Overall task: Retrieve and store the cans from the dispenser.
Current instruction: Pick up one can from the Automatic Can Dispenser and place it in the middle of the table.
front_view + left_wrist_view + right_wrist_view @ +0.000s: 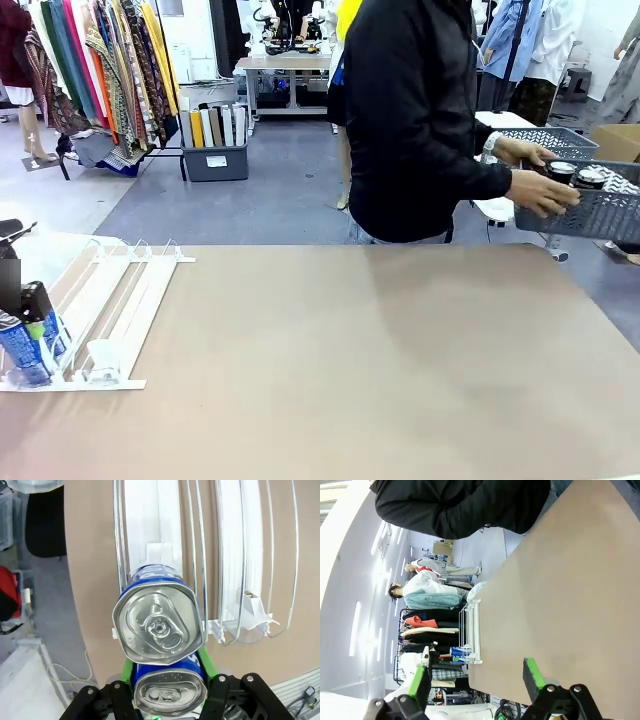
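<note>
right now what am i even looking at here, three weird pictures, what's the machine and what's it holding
These are three cameras on one two-armed robot at a brown table. The front view looks across the table at a person holding a grey basket with cans in it. The other two pictures come from cameras on the robot's wrists, looking along each claw.

On the table's left side lies a white rack with sloped lanes, the dispenser for drink cans. The left gripper has shut on a blue can at the rack's front end; a second blue can lies right behind it in the same lane. The right gripper hangs open over bare table, holding nothing.
</note>
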You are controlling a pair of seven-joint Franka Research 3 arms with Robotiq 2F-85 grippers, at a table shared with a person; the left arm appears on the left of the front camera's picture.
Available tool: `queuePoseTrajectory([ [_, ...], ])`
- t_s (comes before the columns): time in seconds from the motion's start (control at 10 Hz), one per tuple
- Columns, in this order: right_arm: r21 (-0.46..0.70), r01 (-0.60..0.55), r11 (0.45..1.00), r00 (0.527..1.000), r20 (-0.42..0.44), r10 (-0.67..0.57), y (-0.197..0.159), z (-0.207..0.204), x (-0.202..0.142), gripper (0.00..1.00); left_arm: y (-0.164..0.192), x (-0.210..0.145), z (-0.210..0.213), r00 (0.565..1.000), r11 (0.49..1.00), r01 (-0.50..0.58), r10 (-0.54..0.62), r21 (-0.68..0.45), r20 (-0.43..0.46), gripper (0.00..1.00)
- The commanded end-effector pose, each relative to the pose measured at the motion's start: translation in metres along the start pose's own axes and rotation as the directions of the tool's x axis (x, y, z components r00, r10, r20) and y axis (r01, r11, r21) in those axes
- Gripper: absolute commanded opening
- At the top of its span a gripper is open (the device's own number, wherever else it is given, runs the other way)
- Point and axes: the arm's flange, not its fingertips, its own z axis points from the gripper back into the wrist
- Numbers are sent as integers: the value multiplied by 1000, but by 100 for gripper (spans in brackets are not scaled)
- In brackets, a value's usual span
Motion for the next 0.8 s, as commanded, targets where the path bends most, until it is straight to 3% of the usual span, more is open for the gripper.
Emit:
queuePoseTrajectory([
  [0.0, 18, 2, 1000, 1000, 5, -2, 3, 0, 0, 100, -2, 0, -1, 1000, 999, -19, 19, 36, 3, 0],
  [0.3, 18, 2, 1000, 1000, 5, -2, 3, 0, 0, 100, -3, -4, 18, 1000, 999, -17, 17, 45, 7, 0],
  [0.7, 18, 2, 1000, 1000, 5, -2, 3, 0, 0, 100, -4, -26, 151, 986, 998, 24, -33, 57, 162, 0],
])
